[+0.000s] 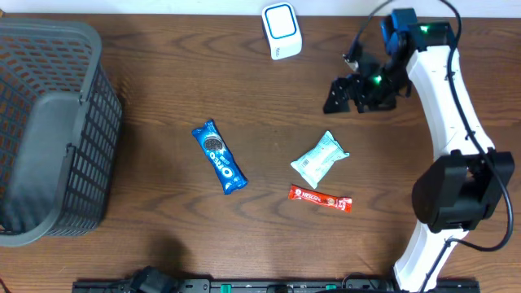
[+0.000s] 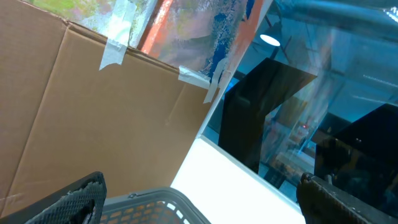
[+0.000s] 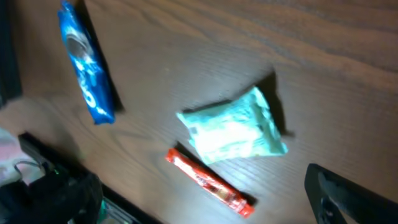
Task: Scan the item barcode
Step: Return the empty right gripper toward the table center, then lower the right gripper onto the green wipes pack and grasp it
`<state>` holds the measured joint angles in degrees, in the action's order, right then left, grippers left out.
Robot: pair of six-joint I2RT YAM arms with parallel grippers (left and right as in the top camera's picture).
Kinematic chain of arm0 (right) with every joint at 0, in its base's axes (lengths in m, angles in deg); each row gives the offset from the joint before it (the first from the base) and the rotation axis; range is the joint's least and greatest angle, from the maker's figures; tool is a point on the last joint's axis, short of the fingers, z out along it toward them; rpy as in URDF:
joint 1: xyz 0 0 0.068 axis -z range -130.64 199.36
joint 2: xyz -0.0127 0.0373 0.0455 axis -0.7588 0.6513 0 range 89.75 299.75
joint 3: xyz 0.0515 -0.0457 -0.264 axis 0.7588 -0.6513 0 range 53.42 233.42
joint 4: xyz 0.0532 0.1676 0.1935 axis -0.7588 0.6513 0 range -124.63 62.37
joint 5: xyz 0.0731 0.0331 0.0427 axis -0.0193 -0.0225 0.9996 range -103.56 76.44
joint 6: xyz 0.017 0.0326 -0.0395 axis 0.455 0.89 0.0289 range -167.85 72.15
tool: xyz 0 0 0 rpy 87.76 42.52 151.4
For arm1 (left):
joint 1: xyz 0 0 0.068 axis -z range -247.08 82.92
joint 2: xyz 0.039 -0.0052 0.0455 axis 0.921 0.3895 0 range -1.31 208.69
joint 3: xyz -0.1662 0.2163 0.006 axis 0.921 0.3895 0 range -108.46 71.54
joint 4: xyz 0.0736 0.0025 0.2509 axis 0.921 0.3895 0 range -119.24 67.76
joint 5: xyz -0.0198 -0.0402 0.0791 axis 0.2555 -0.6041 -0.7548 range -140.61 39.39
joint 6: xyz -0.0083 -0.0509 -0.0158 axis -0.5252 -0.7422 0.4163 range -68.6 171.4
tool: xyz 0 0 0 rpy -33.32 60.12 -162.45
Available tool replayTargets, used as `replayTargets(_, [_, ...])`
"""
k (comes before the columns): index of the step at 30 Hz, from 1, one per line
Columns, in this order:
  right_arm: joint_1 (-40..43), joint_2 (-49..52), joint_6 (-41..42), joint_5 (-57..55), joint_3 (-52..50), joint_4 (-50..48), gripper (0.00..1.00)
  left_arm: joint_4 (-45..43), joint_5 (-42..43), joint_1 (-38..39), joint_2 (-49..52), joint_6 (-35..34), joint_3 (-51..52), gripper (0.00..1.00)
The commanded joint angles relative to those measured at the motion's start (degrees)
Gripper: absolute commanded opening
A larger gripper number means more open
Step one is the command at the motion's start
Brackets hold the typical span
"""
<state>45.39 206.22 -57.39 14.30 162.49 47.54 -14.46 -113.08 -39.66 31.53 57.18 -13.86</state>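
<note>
Three items lie on the brown table. One is a blue Oreo pack [image 1: 219, 157] [image 3: 86, 68], one a pale green pouch [image 1: 320, 159] [image 3: 233, 129] and one a red stick sachet [image 1: 321, 198] [image 3: 208, 182]. A white scanner with a blue face [image 1: 282, 30] stands at the far edge. My right gripper [image 1: 335, 98] [image 3: 202, 202] hangs open and empty, above and beyond the pouch. My left gripper [image 2: 199, 199] is open and holds nothing; it is raised and points over the basket's rim.
A big grey mesh basket [image 1: 49, 122] [image 2: 155, 198] fills the table's left end. The right arm [image 1: 452, 106] runs along the right side. The left wrist view shows a cardboard sheet [image 2: 112, 118] beyond the table.
</note>
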Motion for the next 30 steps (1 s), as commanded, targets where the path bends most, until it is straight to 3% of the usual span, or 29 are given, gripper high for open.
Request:
replayTargets(1, [3.0,1.4,-6.8,2.3,-7.0,-4.6,0.99,-0.2,-0.1,-0.2,-0.6,-0.5,0.0,0.98])
replayTargets(13, [5.1,2.3,-3.9,3.3,-23.7,-20.3,0.99,-0.2,-0.1,-0.2,-0.6,-0.5,0.0,0.98])
replayTargets(25, [1.4,12.2,-5.8,5.2,-26.4,-19.3,0.99,-0.2,-0.1,-0.2,-0.6,-0.5,0.0,0.98])
replayTargets(27, [0.9,13.5,-6.4,4.3,-26.4,-18.4,0.91,-0.2,-0.1,-0.2,-0.6,-0.5,0.0,0.98])
replayTargets(30, [1.1,14.7,-6.4,1.6,-26.8,-18.1,0.69,-0.2,-0.1,-0.2,-0.6,-0.5,0.0,0.98])
